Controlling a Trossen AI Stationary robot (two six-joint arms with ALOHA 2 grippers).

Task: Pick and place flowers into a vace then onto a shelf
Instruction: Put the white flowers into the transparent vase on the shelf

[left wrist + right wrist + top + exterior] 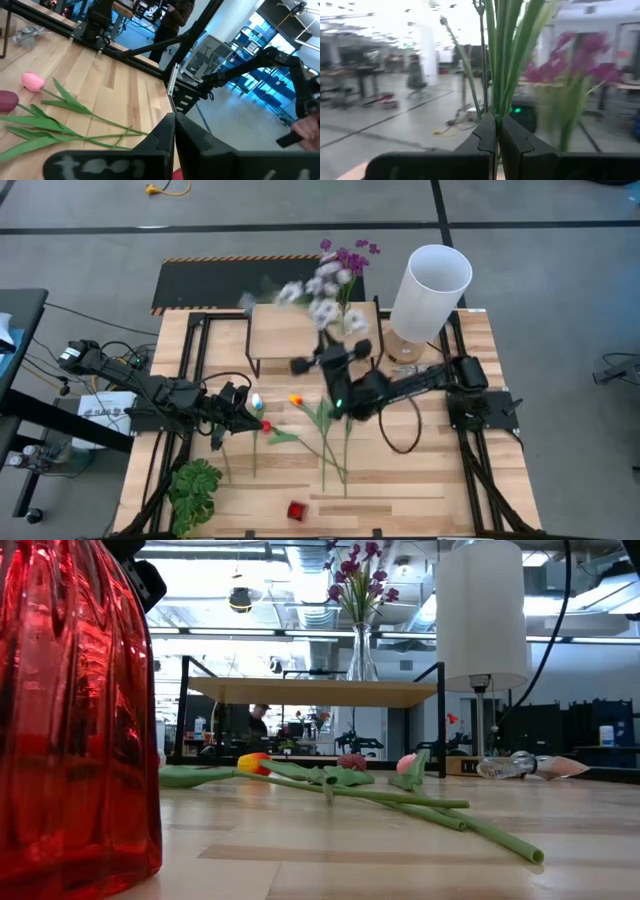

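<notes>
Right gripper (pixel 322 358), clamped on upright green stems of the white blossom bunch (pixel 322 298), hovers beside the pale wooden shelf's (pixel 285 330) right end; the glass vase (pixel 361 652) stands atop it.

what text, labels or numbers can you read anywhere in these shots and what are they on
None can be read.
White box beside the left arm's base: dark marks in the high view, too small to read.
Left gripper: a pale smear on its body in the left wrist view, blurred beyond reading.
Shelf, white lamp shade, red vase: no print shows.
</notes>
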